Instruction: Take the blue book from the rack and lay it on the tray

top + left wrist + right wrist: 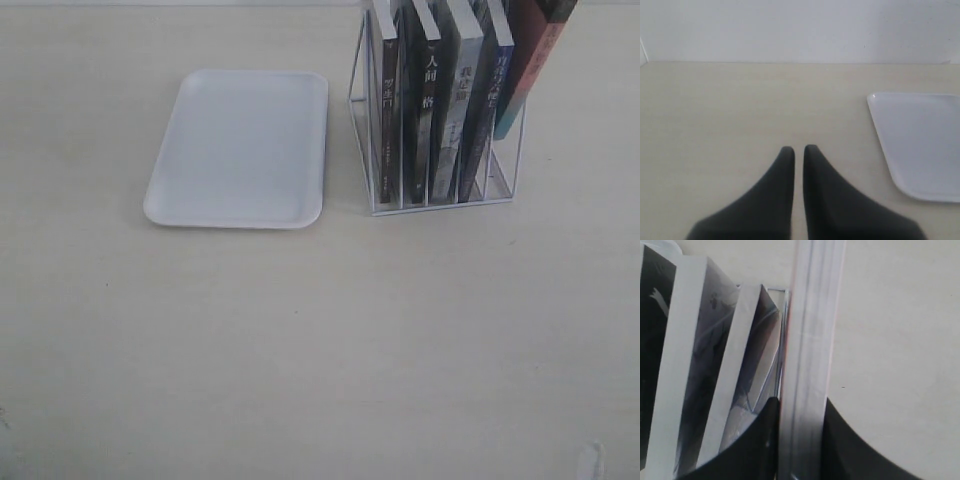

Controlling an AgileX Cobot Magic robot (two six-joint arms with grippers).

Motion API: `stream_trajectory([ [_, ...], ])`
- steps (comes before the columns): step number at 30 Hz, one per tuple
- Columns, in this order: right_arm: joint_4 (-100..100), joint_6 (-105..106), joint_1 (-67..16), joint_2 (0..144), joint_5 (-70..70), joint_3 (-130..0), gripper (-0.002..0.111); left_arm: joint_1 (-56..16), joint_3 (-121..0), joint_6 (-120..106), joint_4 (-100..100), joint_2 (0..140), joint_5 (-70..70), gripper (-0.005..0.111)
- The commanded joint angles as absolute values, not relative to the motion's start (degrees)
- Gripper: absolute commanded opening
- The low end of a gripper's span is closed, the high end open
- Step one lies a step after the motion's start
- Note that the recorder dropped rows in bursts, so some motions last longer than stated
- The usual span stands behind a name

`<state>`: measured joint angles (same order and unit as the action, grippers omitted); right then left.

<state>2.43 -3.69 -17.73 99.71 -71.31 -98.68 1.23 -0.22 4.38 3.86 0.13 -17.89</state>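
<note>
The blue book [488,100] stands spine-out in the rack [440,207], in the slot next to the rack's right-hand end, its narrow spine with white characters facing the camera. Three darker books fill the slots on the other side of it, among them a black-spined book [388,110] at the rack's left end and a grey-spined book [455,110] just beside the blue one. A red book [540,50] with a teal foot leans outward at the rack's right end, its top tilted away from the rack. In the right wrist view, the right gripper [800,407] straddles this outermost book [810,340]: its dark fingers [765,440] press against both faces of the white page block, whose cover edges show reddish. The white tray [240,150] lies flat on the pale counter [300,350], just left of the rack and apart from it. The left gripper [799,150] hovers over bare counter near the tray's corner [920,140], its fingers [775,200] drawn close with only a thin slit between them, holding nothing.
</note>
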Motion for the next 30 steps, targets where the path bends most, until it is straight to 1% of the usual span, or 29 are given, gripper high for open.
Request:
stream_trajectory([
  [1,1.79,-3.91,-17.77,100.97,-69.96,-99.23,0.0,0.77,0.0,4.26,3.98,0.0,-17.54,0.006],
  [15,1.79,-3.91,-17.77,102.64,-69.96,-99.23,0.0,0.77,0.0,4.26,3.98,0.0,-17.54,0.006],
  [21,2.5,-2.97,-17.77,102.63,-69.96,-95.91,0.0,0.77,0.0,4.26,3.98,0.0,-17.54,0.006],
  [30,2.94,-2.97,-17.77,102.53,-69.96,-95.91,0.0,0.77,0.0,4.26,3.98,0.0,-17.54,0.006],
])
